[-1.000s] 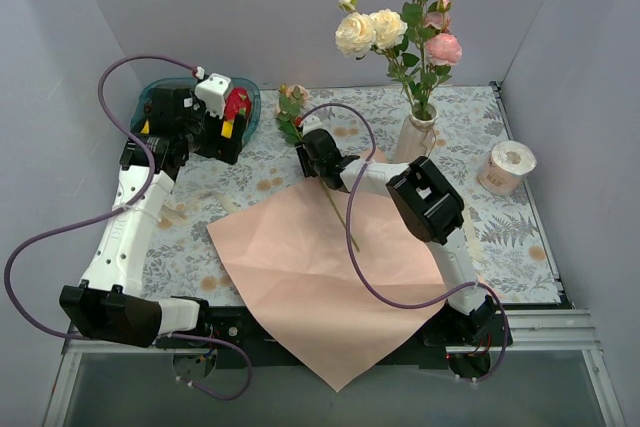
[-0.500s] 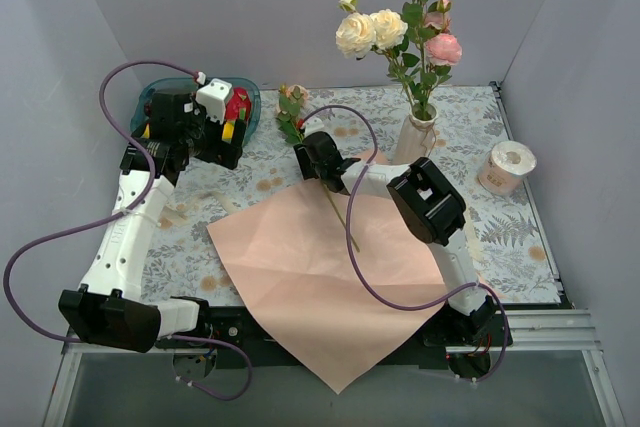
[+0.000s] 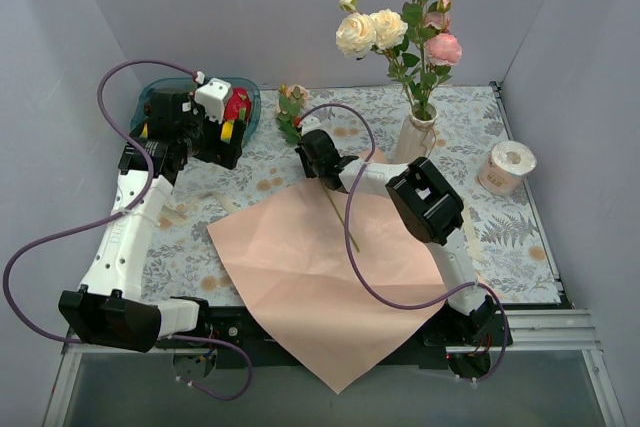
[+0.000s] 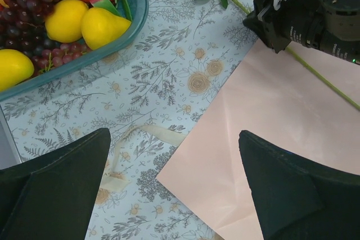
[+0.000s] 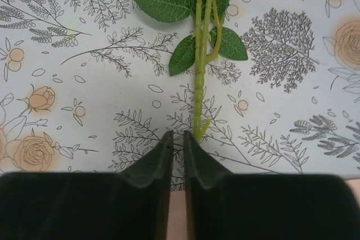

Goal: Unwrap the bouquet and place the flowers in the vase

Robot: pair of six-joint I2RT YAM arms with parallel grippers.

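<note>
One loose flower lies on the table, its stem crossing the pink wrapping paper and its bloom at the far end. My right gripper is low over the stem with the jaws shut to a thin slit. The stem runs just outside the right finger, not between them. Several flowers stand in the off-white vase. Above the table near the tray, my left gripper hovers wide open and empty.
A teal tray of fruit sits at the far left. The cream ribbon lies on the patterned cloth beside the paper's left corner. A white tape roll stands at the right edge. The walls close in on three sides.
My right gripper's jaws have closed from open to a thin slit, and its wrist has stayed in place. The left arm, the paper and the flowers stay where they were.
</note>
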